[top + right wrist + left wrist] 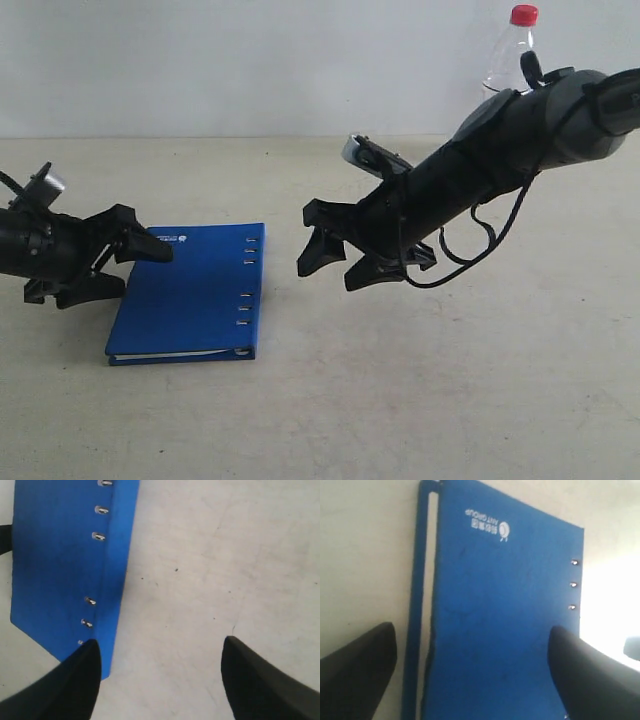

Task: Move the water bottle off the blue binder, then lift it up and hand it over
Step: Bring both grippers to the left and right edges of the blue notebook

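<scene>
Recording the bottle [510, 55] standing upright at the upper right of the exterior view, red cap [523, 14] on top, lower part hidden behind the right arm [520, 130]. Noting the binder [190, 295] lying flat and closed on the table [450, 400] at lower left, ring holes [247, 280] along its right edge, white pages [170, 354] showing at its near edge. Placing bottle and binder well apart, on opposite sides of the frame.

Finding the right gripper [330, 272] at centre frame, fingers spread wide and gripping nothing, pointing down and left toward bare table just right of the binder. Placing the bottle well behind this gripper, up and to the right along the arm, not touching it.

Finding the left gripper [140, 268] at the left edge, fingers likewise spread and clamping nothing, upper finger over the binder's upper left corner, lower finger beside its left edge. Unable to tell whether touching the cover. Placing the bottle far across the frame from this gripper.

Confirming in the left wrist view: left gripper [470, 680] open, one finger [355, 680] over bare table beside the binder [505, 620], the other [590, 680] over the cover near the ring holes, white logo [487, 524] showing on the cover.

Confirming in the right wrist view: right gripper [160, 655] open over bare table [200, 555], one finger [65, 690] at the binder [60, 555] corner by the ring-hole edge, the other [265, 685] over table alone.
</scene>
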### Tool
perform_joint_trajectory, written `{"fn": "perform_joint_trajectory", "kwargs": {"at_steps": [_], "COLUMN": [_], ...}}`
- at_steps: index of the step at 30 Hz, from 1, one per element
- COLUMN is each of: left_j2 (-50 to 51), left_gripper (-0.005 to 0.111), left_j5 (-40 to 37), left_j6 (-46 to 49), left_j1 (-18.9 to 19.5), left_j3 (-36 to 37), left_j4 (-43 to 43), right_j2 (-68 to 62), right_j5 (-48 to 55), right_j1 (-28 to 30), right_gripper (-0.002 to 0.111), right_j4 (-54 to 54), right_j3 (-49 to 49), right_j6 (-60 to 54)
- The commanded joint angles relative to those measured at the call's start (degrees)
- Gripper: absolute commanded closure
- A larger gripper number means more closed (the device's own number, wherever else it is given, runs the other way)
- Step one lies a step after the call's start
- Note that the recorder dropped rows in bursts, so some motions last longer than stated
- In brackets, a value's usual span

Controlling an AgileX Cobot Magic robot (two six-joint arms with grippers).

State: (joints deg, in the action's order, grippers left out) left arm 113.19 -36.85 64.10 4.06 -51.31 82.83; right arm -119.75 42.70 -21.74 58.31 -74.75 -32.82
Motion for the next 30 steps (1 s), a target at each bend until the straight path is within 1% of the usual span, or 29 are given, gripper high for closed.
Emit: {"fn": "perform_joint_trajectory", "kwargs": {"at_steps": [1, 3, 8, 10, 15, 18, 20, 22, 24, 26, 30], "left_j2": [2.47, 2.85, 3.22, 3.22, 3.22, 3.22, 3.22, 3.22, 3.22, 3.22, 3.22], "left_gripper": [0.029, 0.029, 0.029, 0.029, 0.029, 0.029, 0.029, 0.029, 0.029, 0.029, 0.029], "left_j5": [-0.51, -2.04, -5.00, -7.83, -19.40, -28.94, -33.11, -33.11, -32.72, -27.68, -17.68], "left_j6": [0.25, 0.25, 0.25, 1.70, 11.27, 18.17, 21.97, 22.88, 21.45, 18.17, 15.65], "left_j1": [-0.14, -0.14, -0.14, -0.14, -0.14, -0.14, -0.14, -0.14, -0.14, -0.14, -0.14], "left_j3": [0.35, 0.35, 0.35, 0.35, 0.35, 0.35, 0.35, 0.35, 0.35, 0.35, 0.35], "left_j4": [-0.77, -0.77, -0.49, 1.27, 10.27, 16.34, 17.12, 17.12, 17.12, 16.83, 9.37], "right_j2": [-1.98, -3.43, -5.52, -6.05, -7.04, -7.04, -7.04, -7.04, -7.04, -7.04, -7.04], "right_j5": [-0.92, -0.60, 5.56, 5.53, 5.40, 6.20, 6.59, 7.15, 7.69, 8.12, 9.64], "right_j1": [-0.10, -0.10, -0.10, -0.10, -0.10, -0.10, -0.10, -0.10, -0.10, -0.10, -0.10], "right_gripper": [0.046, 0.046, 0.046, 0.046, 0.046, 0.046, 0.046, 0.046, 0.046, 0.046, 0.046], "right_j4": [1.49, 3.60, 11.34, 13.58, 17.57, 17.65, 17.65, 17.65, 17.65, 17.65, 17.65], "right_j3": [-0.35, -0.35, -0.35, -0.35, -0.35, -0.35, -0.35, -0.35, -0.35, -0.35, -0.35], "right_j6": [-0.25, -1.00, -11.29, -12.92, -13.59, -14.22, -14.35, -14.63, -14.63, -14.63, -14.63]}}
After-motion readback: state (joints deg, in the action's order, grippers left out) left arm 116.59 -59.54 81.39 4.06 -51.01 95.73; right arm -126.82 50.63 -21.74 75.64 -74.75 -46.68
